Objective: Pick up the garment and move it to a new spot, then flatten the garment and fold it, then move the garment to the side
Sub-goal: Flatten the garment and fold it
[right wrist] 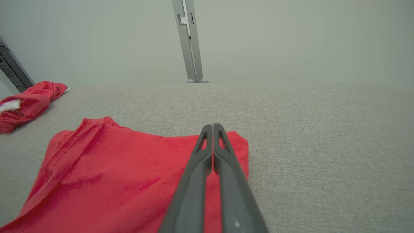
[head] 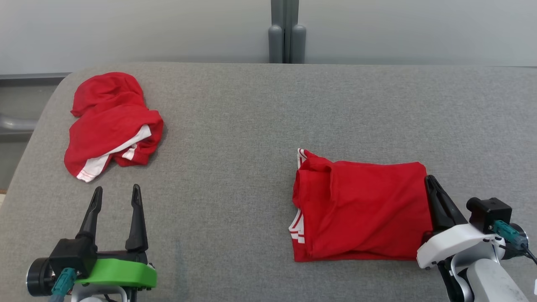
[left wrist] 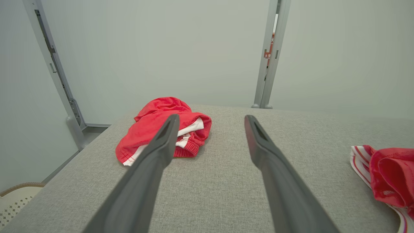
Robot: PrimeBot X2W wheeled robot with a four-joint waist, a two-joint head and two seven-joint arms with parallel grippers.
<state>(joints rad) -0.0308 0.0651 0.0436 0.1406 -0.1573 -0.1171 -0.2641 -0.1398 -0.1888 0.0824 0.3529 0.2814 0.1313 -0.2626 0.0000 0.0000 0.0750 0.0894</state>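
Note:
A red garment with white-striped trim lies folded into a flat rectangle on the right of the grey fabric table; it also appears in the right wrist view and at the left wrist view's right edge. My right gripper is shut, its fingers pressed together over the garment's far right corner, with no cloth visible between them. At the lower left, my left gripper is open and holds nothing.
A second red garment with white lining lies crumpled at the table's far left, just beyond the left gripper. A grey post stands behind the far edge. The table's left edge is rounded.

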